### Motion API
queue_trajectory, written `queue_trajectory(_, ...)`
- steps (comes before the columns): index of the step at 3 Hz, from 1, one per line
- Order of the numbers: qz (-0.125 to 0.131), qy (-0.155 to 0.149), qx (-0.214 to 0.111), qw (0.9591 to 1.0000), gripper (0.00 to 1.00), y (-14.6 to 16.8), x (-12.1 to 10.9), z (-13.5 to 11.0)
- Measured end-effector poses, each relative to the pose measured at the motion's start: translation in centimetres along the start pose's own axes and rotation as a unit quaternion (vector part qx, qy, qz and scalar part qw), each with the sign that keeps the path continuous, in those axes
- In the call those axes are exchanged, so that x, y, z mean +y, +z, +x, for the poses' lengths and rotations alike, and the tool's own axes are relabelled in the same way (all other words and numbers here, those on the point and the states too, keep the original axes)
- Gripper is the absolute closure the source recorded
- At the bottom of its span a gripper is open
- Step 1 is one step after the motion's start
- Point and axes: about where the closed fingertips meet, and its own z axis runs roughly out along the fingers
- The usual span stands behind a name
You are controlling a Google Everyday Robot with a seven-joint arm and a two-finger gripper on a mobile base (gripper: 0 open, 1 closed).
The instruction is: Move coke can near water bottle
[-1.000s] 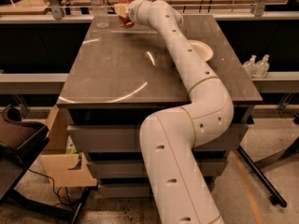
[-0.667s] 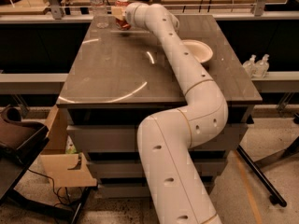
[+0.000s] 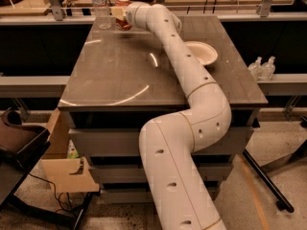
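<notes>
The coke can (image 3: 123, 2), red with a silver top, is at the table's far left corner, at my gripper (image 3: 120, 16). The gripper is at the end of the white arm (image 3: 177, 56), which stretches across the table, and it is opening to let go of the can. The middle of the can is hidden behind the gripper. The water bottle (image 3: 100, 6), clear and slim, stands upright just left of the can, a small gap away, near the far edge of the grey table (image 3: 115, 66).
A white bowl (image 3: 202, 52) sits on the right side of the table beside the arm. Two small pump-top bottles (image 3: 262, 68) stand on a ledge to the right. A railing runs behind the table. A cardboard box (image 3: 60, 152) is on the floor at left.
My gripper has carried the coke can to the left along the far edge, closer to the water bottle. The bottle and the bowl have not moved.
</notes>
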Motion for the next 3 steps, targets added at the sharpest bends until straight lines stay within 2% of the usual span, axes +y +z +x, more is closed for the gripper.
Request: queue_trajectory(3,-0.004,0.001,0.003,1.0000,0.12,0.54,0.55,0.54)
